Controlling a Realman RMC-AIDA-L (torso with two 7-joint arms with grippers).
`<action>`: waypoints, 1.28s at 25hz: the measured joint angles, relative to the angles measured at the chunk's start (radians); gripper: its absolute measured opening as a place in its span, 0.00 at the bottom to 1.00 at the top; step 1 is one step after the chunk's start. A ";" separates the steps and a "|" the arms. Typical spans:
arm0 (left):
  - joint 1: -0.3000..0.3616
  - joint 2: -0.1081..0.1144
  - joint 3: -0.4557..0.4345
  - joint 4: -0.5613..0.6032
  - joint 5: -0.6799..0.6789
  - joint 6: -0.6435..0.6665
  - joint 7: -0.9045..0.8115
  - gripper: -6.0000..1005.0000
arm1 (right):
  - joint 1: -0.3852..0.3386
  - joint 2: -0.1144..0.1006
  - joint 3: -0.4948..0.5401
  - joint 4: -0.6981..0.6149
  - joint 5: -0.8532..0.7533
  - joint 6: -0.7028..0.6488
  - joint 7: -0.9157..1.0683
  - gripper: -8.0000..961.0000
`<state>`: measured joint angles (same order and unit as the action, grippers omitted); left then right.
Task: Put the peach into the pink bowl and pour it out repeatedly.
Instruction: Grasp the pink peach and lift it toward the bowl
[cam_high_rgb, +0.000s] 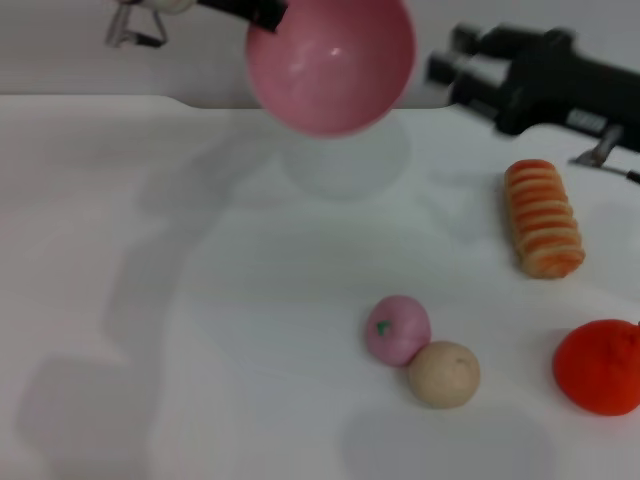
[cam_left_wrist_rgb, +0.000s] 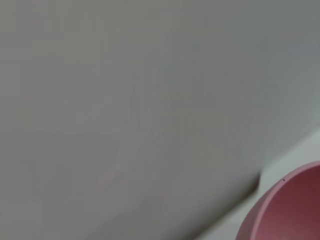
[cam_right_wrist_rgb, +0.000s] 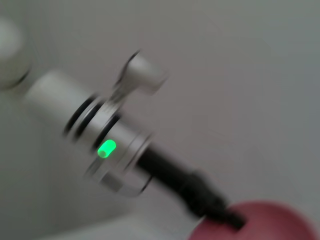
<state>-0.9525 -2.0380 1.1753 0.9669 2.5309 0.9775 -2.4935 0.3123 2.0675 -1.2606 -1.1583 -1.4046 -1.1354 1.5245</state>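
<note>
No readable text, labels, brands or numbers anywhere I look, nothing printed on my pink bowl (cam_high_rgb: 330, 62), nothing on the peach (cam_high_rgb: 397, 329), only a tiny green stem mark

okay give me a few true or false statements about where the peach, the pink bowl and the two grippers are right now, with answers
1. The pink bowl is lifted off the table, tipped so its opening faces the camera. True.
2. The peach lies inside the bowl. False: it lies on the table, touching the beige ball.
3. The left gripper grips the bowl's rim. True.
4. The right gripper holds the orange-red fruit. False: it holds nothing and sits at the back, far from the fruit.
5. The striped bread roll sits between the peach and the ball. False: it lies apart, toward the right.
</note>
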 joint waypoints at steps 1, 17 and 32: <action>0.000 0.003 -0.012 0.002 0.010 0.030 0.002 0.06 | 0.012 0.000 -0.004 -0.038 -0.085 -0.031 0.070 0.37; 0.024 0.029 -0.055 0.012 0.066 0.303 0.001 0.07 | 0.299 0.005 -0.141 -0.120 -0.949 -0.313 0.759 0.35; 0.044 0.022 -0.037 0.020 0.067 0.329 0.003 0.08 | 0.376 0.009 -0.209 0.157 -0.949 -0.185 0.764 0.34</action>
<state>-0.9086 -2.0160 1.1383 0.9864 2.5975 1.3067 -2.4904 0.6885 2.0765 -1.4696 -1.0017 -2.3537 -1.3199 2.2885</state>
